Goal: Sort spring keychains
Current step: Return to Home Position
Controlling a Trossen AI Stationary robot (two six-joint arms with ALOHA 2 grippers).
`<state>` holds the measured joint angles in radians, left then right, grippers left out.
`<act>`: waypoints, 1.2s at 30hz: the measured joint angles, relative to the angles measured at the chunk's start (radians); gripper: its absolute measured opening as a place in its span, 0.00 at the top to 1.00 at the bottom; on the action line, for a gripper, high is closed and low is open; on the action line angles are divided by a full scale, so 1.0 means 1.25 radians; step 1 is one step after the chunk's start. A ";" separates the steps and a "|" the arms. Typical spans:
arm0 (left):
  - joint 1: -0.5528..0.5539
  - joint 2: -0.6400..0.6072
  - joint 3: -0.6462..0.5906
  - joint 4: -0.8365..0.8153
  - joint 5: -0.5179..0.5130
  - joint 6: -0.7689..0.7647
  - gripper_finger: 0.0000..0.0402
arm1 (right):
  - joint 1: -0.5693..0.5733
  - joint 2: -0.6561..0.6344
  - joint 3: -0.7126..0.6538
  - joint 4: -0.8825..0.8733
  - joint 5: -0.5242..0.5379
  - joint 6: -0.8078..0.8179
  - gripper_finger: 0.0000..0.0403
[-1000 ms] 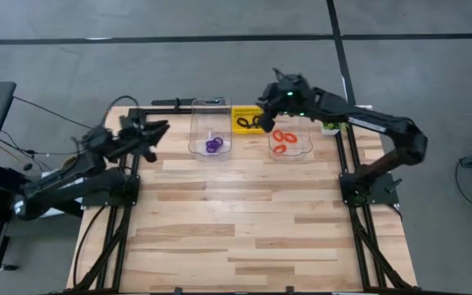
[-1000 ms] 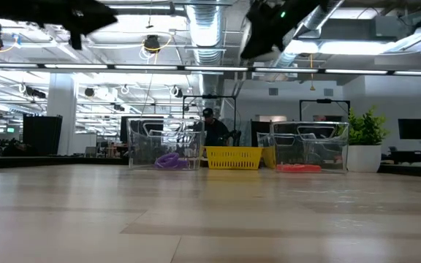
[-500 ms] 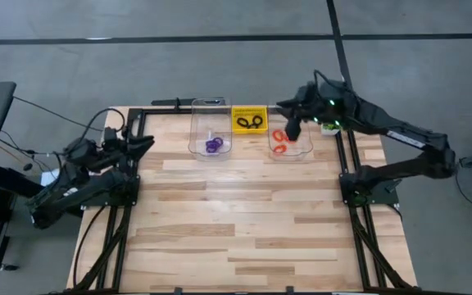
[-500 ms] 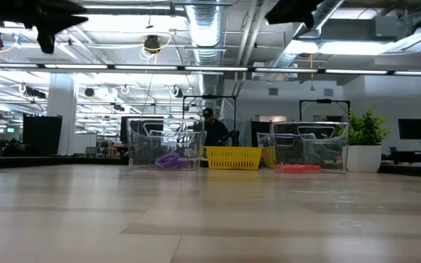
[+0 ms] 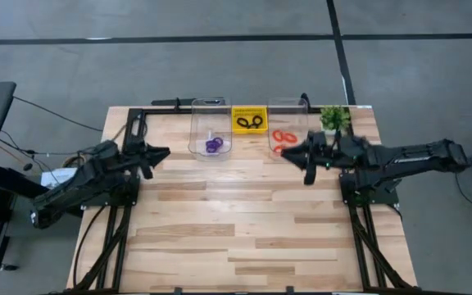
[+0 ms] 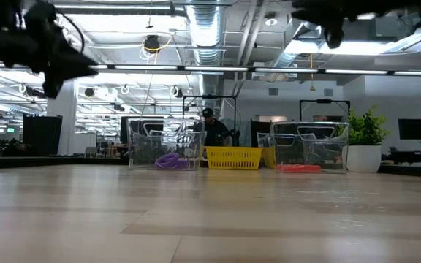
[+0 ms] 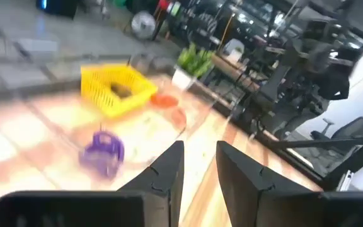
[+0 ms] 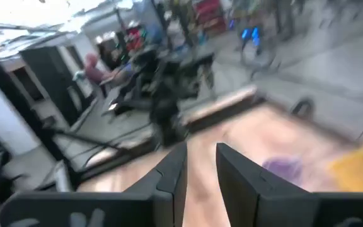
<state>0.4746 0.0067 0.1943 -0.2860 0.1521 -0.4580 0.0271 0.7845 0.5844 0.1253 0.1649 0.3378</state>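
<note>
The spring keychains lie sorted at the table's far edge. Purple ones (image 5: 213, 145) are in the left clear bin (image 5: 198, 124), black ones (image 5: 251, 123) in the yellow basket (image 5: 248, 110), and orange-red ones (image 5: 282, 138) in the right clear bin (image 5: 300, 131). My left gripper (image 5: 164, 152) hovers near the table's left edge, pointing toward the bins. Its fingers stand a little apart with nothing between them (image 7: 200, 157). My right gripper (image 5: 293, 152) hangs just in front of the right bin, level, also narrowly open with nothing held (image 8: 200, 157).
A small potted plant (image 5: 333, 119) stands at the far right corner. Black frame rails (image 5: 129, 197) run along both sides of the wooden table (image 5: 236, 221). In the low view a person (image 6: 210, 126) shows in the room behind the basket.
My right gripper has drawn back from above the yellow basket, past the right bin, toward the table's right and near side, rolling as it went. My left gripper has sunk lower and pulled toward the near-left. The keychains have stayed where they were.
</note>
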 joint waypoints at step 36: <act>-0.334 0.195 -0.151 0.262 -0.025 -0.080 0.78 | 0.275 -0.057 -0.461 0.031 0.476 0.317 0.81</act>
<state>0.0572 0.2499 0.0057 0.0415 0.1207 -0.5575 0.3710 0.7136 0.0078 0.1635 0.7597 0.7341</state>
